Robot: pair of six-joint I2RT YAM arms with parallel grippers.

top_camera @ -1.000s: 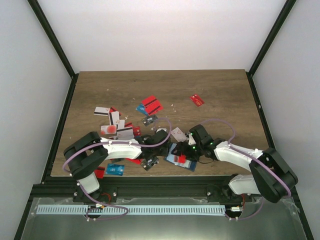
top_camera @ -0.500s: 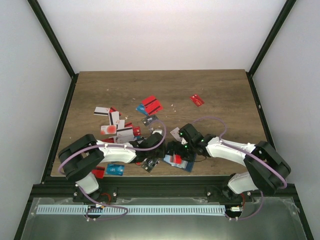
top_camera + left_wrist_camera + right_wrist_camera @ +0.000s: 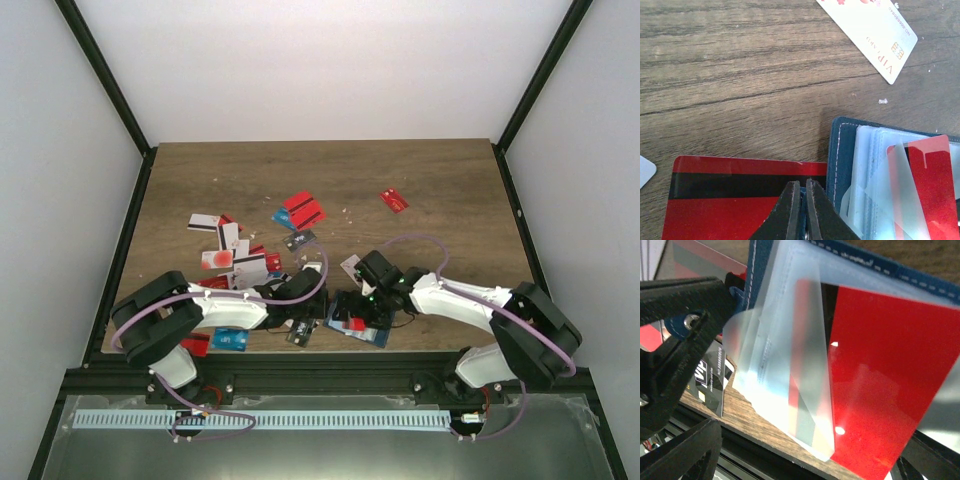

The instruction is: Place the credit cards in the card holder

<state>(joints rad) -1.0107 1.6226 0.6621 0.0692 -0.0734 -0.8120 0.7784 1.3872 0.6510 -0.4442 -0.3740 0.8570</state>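
The card holder [image 3: 362,328] lies open at the middle of the table's [image 3: 420,180] near edge, with a red credit card [image 3: 880,365] partly under a clear sleeve [image 3: 790,365]. The left gripper [image 3: 803,186] pinches the holder's left edge. The right gripper [image 3: 352,310] hangs over it, jaws spread wide and holding nothing.

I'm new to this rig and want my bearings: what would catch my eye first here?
The open navy-blue folding card holder at the near edge of the wooden table, with a glossy red plastic card partly under one clear sleeve. The left gripper is shut on the holder's cover. Further back and left, red, white and grey plastic cards lie scattered.
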